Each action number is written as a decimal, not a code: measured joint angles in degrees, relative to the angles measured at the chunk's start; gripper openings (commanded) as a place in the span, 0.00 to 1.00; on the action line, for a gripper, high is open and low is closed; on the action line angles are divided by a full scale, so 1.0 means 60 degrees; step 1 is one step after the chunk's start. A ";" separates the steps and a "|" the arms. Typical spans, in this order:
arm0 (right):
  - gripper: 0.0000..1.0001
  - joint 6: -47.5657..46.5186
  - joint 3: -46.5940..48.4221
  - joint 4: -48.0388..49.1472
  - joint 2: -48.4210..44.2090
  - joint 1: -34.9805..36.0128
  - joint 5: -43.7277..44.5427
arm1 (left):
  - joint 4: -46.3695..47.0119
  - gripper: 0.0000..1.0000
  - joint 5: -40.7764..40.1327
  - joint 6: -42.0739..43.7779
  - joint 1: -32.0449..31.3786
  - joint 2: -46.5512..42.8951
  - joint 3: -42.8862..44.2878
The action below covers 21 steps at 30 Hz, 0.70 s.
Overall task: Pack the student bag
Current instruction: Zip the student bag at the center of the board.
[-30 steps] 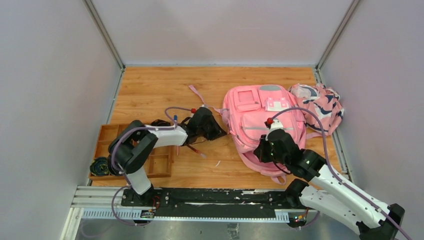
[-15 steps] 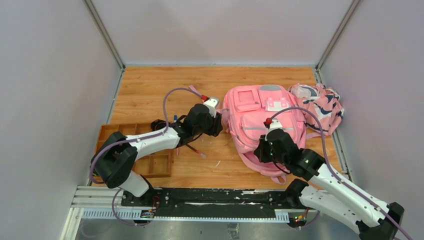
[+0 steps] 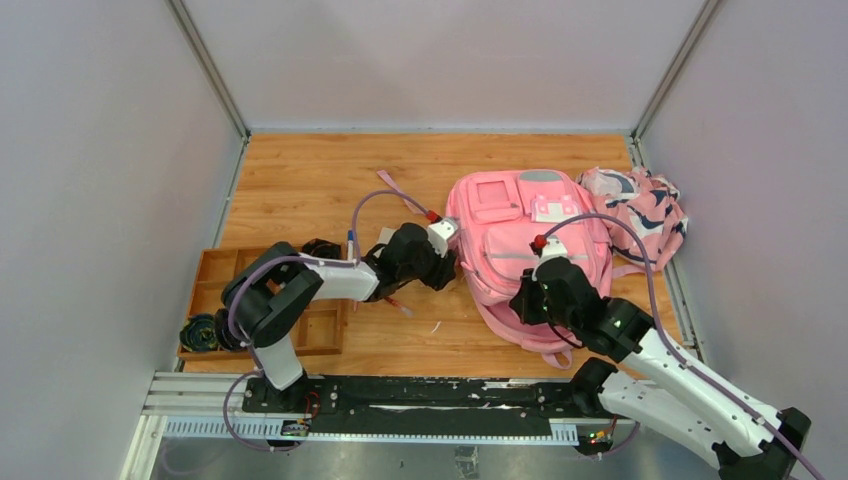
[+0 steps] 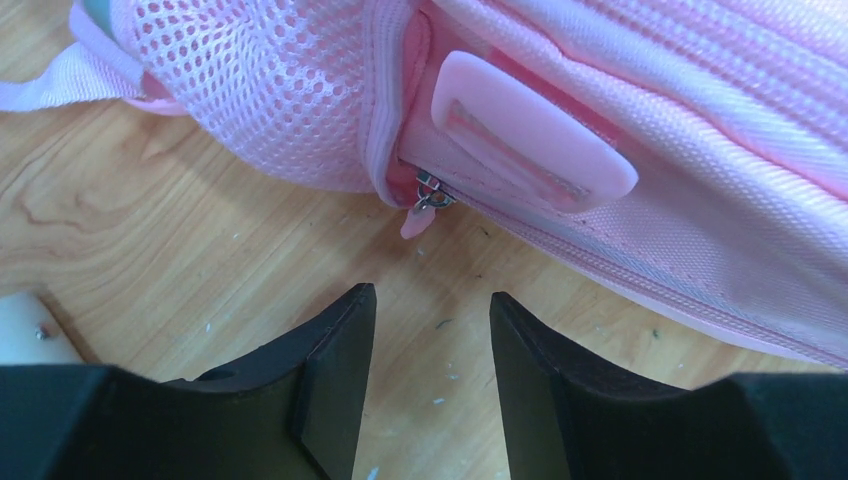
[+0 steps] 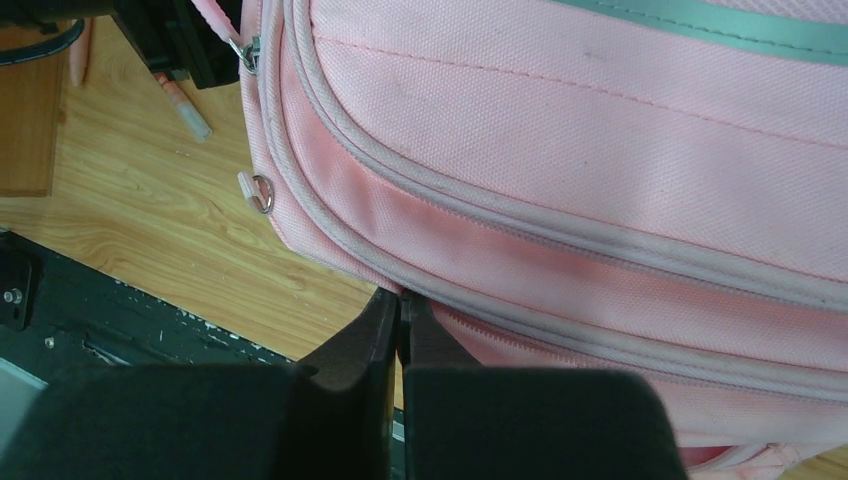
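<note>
Two tools to report on a wooden desk [image 3: 320,180]. Found the large pink fabric backpack with grey trim [image 3: 520,235] lying flat, front up, at 3 o'clock from the desk's middle. Noted a pink cloth with navy-white pattern [image 3: 640,210] at 2 o'clock of the backpack, touching it. Noted a partitioned brown wooden tray [image 3: 225,270] at the desk's 8 o'clock corner, and a loose pink strap [image 3: 390,183] trailing toward 10 o'clock from the backpack.

Found the left tool [image 4: 428,296] at the backpack's 9 o'clock side, jaws parted about halfway, gripping nothing, bare desk between the jaws. Observed a small metal zipper pull with a pink tab [image 4: 425,205] just beyond at 12 o'clock in the wrist view, apart from both jaws, with a pink mesh side pocket [image 4: 260,90] at 11 o'clock of it.

Found the right tool [image 5: 400,305] closed tight at the backpack's 6 o'clock edge, tips pressed against a piped seam. Cannot tell whether any fabric is pinched. Noted a second ring-shaped zipper pull [image 5: 258,192] at 10 o'clock of that tool, clear of it.
</note>
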 measured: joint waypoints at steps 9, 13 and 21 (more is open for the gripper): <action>0.00 0.0007 0.0000 -0.0127 -0.0197 0.0000 0.0117 | 0.1698 0.53 -0.0036 0.0470 0.0000 0.0761 -0.0051; 0.00 0.0007 0.0000 -0.0186 -0.0266 0.0000 0.0138 | 0.2266 0.52 -0.0138 0.0488 0.0004 0.1100 -0.0058; 0.00 0.0007 0.0000 -0.0219 -0.0248 0.0000 0.0153 | 0.3515 0.33 -0.0109 0.0047 0.0095 0.1333 -0.0353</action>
